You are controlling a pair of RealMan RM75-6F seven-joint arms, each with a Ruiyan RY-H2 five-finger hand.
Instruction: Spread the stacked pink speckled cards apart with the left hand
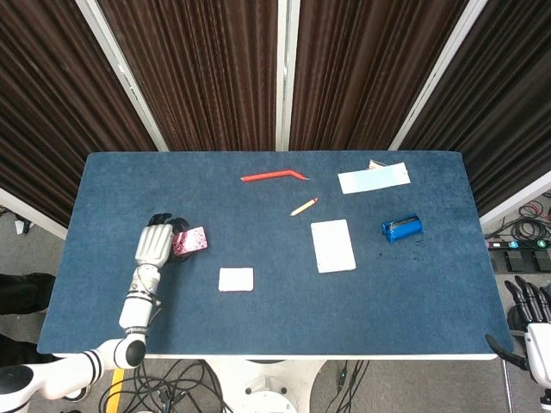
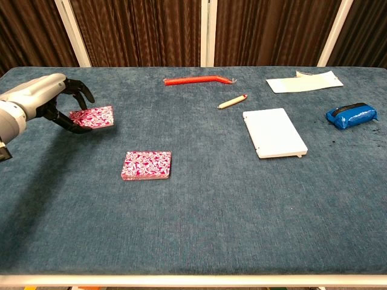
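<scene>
My left hand [image 1: 155,243] [image 2: 43,100] hovers over the left side of the table [image 1: 284,318], pinching a packet of pink speckled cards [image 1: 191,242] [image 2: 92,116] by its left edge, lifted and roughly level. A stack of pink speckled cards [image 2: 146,165] lies flat on the cloth, well to the right and nearer the front; from the head view this stack [image 1: 236,279] looks white. Clear blue cloth separates the two. My right hand [image 1: 531,323] hangs off the table's front right corner, fingers straight and holding nothing.
At the back lie a red bent tool [image 1: 274,175] [image 2: 196,80] and a pencil [image 1: 303,206] [image 2: 233,101]. A white pad [image 1: 332,245] [image 2: 274,132], a blue pouch [image 1: 401,227] [image 2: 351,115] and a paper sheet [image 1: 374,178] [image 2: 304,81] occupy the right.
</scene>
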